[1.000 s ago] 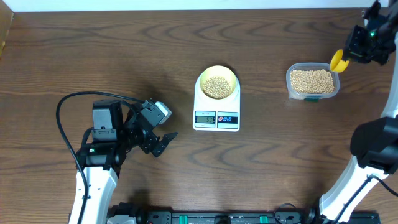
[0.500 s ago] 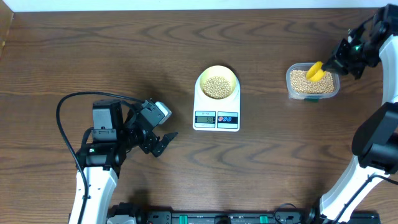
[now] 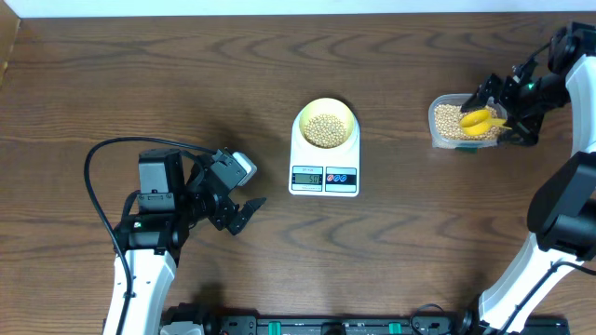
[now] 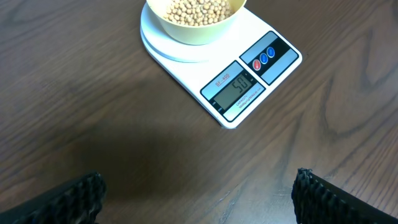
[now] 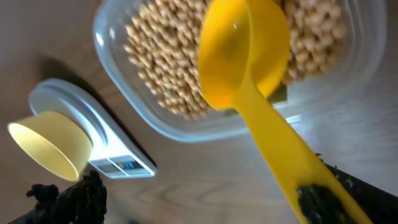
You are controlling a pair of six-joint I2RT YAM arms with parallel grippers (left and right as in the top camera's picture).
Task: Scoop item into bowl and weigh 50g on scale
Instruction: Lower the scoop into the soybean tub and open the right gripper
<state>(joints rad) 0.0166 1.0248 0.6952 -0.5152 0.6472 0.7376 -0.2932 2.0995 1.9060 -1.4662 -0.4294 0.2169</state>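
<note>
Beans (image 4: 196, 9) fill the bowl (image 4: 186, 34) on the scale (image 4: 249, 87), just ahead of the left gripper (image 4: 199, 186), jaws wide apart. Right gripper (image 5: 199, 186) is spread too, yellow scoop (image 5: 242, 56) resting on the tub (image 5: 155, 127) right in front.

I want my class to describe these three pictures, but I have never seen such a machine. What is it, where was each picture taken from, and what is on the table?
These are two robot arms at a wooden table. One picture looks down from above; the other two come from cameras on the wrists, so the dark tips at their lower edges are each hand's own fingers. A white scale stands mid-table with a cream bowl of beans on it; its display reads 50. At the right, a clear tub holds more beans, and a yellow scoop lies in it. The right hand is at the handle with fingers wide apart, not gripping. The left hand is open and empty.
</note>
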